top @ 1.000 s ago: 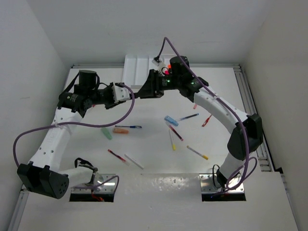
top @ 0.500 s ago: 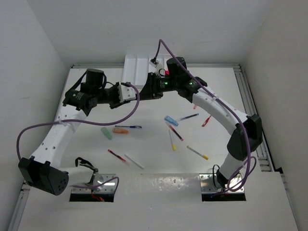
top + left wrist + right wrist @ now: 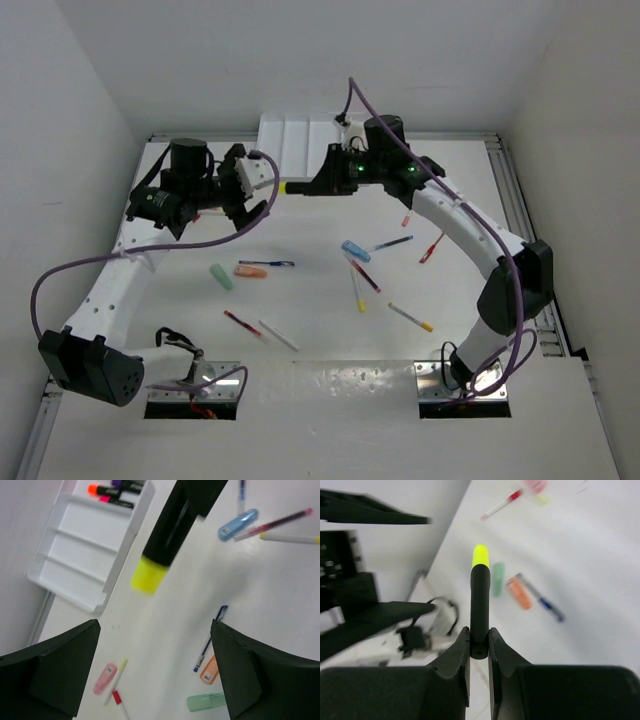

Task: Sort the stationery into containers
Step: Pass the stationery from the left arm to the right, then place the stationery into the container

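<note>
Two white walls (image 3: 60, 100) flank the table (image 3: 320, 322); left claw (image 3: 261, 187) gapes, right claw (image 3: 479, 645) clamps highlighter (image 3: 480, 595).

the left arm (image 3: 110, 290) rises from its base at the near left, folds at the elbow and turns its wrist to the right. the left end effector (image 3: 155, 622) stands wide open, gripping nothing. the right arm (image 3: 470, 225) sweeps up the right side and reaches left at the far centre. the right end effector (image 3: 479, 632) is clamped on the butt of a yellow-black highlighter (image 3: 480, 595), its yellow tip pointing at the left end effector, near it but apart.
</note>
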You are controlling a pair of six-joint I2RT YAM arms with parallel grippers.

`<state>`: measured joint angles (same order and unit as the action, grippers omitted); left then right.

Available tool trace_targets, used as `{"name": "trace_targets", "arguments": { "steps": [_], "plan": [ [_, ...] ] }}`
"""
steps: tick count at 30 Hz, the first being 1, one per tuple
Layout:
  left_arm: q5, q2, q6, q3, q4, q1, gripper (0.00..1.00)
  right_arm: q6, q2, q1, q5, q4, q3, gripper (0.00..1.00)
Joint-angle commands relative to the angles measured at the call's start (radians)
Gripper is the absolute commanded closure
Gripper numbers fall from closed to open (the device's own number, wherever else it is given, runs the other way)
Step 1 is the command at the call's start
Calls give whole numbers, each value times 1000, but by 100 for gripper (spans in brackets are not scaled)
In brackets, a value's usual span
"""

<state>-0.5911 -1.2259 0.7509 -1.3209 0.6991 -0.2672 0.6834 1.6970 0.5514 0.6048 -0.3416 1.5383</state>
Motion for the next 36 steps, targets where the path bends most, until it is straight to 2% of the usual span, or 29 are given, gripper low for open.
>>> {"name": "trace_targets", "arguments": {
  "steps": [1, 4, 8, 11, 14, 23, 27, 30, 32, 33, 36],
  "plan": [
    [95, 39, -237, -1, -136, 57, 0, -79, -82, -88, -146, 101, -30, 100],
    [123, 28, -338, -5, -171, 130, 0, -171, -76, -134, -395, 194, -52, 100],
    [126, -6, -407, -11, -181, 189, 0, -280, 1, -176, -570, 335, -47, 100],
    [181, -37, -433, -14, -176, 207, 0, -360, 96, -189, -696, 508, -21, 100],
    [208, -55, -467, -5, -187, 227, 0, -407, 219, -196, -773, 581, 32, 100],
    [188, -101, -530, 63, -205, 264, 0, -501, 597, -200, -859, 851, 259, 100],
    [194, -130, -538, 52, -185, 267, 0, -513, 720, -196, -928, 854, 379, 100],
    [168, -168, -559, 54, -162, 315, 0, -509, 785, -196, -932, 863, 422, 100],
    [151, -181, -559, 58, -158, 321, 0, -495, 817, -202, -901, 882, 433, 96],
    [149, -181, -564, 60, -159, 325, 0, -490, 829, -203, -887, 883, 443, 87],
    [181, -156, -579, 97, -205, 329, 0, -449, 877, -211, -844, 859, 491, 79]
  ]
}}
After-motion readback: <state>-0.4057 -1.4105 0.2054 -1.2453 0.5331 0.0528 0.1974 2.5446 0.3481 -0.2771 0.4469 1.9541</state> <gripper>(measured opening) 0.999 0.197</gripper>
